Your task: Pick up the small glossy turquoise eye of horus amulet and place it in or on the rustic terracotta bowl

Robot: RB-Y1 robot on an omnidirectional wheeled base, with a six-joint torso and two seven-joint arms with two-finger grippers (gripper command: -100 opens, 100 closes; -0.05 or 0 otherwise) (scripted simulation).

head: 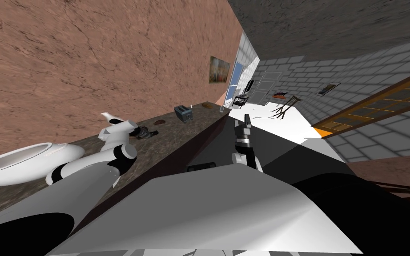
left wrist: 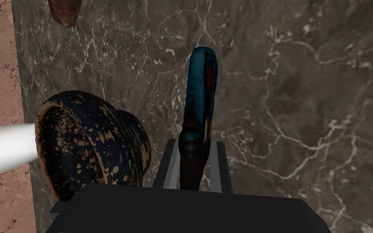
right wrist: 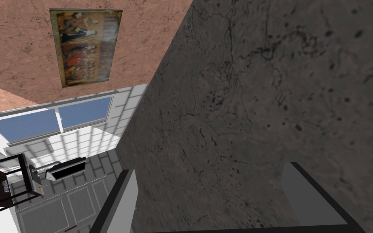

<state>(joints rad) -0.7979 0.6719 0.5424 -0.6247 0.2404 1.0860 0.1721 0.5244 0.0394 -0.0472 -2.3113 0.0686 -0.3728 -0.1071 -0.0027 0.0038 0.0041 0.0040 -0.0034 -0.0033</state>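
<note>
You've got L gripper (left wrist: 193,147) clamped on the amulet (left wrist: 200,101), bowl (left wrist: 88,141) just beside on counter (left wrist: 303,101). R gripper (right wrist: 213,178): fingers apart.

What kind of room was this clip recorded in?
Probably a kitchen: a long dark marble counter carries a toaster, and a white basin sits at its near end.
</note>
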